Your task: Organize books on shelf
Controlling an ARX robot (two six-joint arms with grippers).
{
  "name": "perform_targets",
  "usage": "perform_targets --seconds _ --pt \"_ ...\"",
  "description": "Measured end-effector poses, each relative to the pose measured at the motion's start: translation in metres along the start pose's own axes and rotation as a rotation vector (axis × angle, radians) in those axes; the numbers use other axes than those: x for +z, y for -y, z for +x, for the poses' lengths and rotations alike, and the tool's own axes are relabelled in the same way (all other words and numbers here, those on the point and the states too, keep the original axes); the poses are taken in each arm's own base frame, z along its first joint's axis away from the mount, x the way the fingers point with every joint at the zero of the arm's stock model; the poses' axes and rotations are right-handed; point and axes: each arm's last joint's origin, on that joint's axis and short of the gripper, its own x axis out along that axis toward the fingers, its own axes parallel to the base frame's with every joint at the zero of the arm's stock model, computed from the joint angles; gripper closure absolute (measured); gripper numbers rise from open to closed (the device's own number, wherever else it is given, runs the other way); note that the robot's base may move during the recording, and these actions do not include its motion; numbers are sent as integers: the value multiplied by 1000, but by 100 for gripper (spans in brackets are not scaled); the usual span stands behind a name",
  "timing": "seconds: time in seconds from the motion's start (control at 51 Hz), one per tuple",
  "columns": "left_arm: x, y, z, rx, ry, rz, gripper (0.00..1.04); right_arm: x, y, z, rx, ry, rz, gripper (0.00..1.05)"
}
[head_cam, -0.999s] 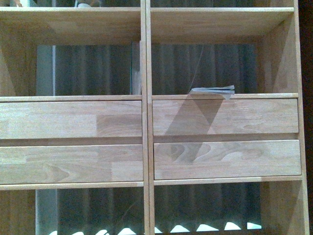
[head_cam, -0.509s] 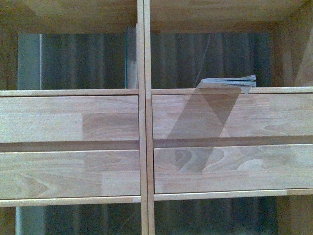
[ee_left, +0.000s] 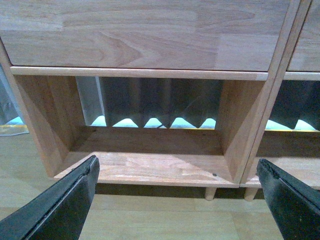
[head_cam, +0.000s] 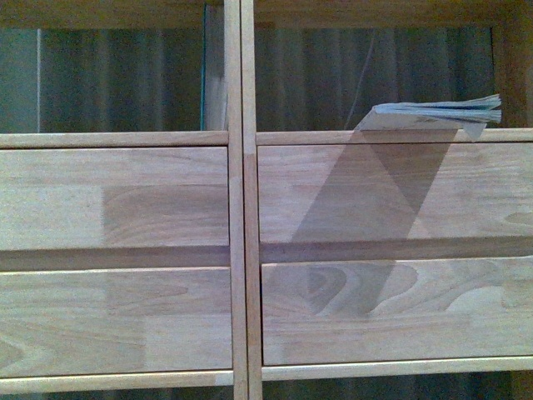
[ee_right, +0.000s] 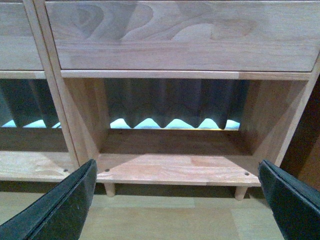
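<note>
Flat book (head_cam: pixel 437 112): on the shelf (head_cam: pixel 241 208), upper right.
Thin book (head_cam: pixel 213 79): standing, upper middle.
My left jaws: spread wide, empty.
My right jaws: spread wide, empty.

A dark pleated curtain (head_cam: pixel 333 75) hangs behind the open-backed shelf (ee_left: pixel 150 172) and fills each bay. Ahead of the left fingers (ee_left: pixel 65 200), through the lowest bay, bright light (ee_left: pixel 125 122) shows in scallops under the curtain's hem. A pale grey strip (ee_left: pixel 90 97) stands at the curtain's edge. Ahead of the right fingers (ee_right: pixel 60 205), like scallops of light run under the hem. Pale wood floor (ee_left: pixel 165 220) lies between and beneath the fingers, shadowed just under the shelf.
</note>
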Motion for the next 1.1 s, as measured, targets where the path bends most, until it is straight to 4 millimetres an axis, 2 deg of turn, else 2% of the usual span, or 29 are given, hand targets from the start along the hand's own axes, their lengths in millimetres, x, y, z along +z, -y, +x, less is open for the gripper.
perform_targets --seconds 1.097 --pt "0 0 0 0 0 0 7 0 0 0 0 0 0 7"
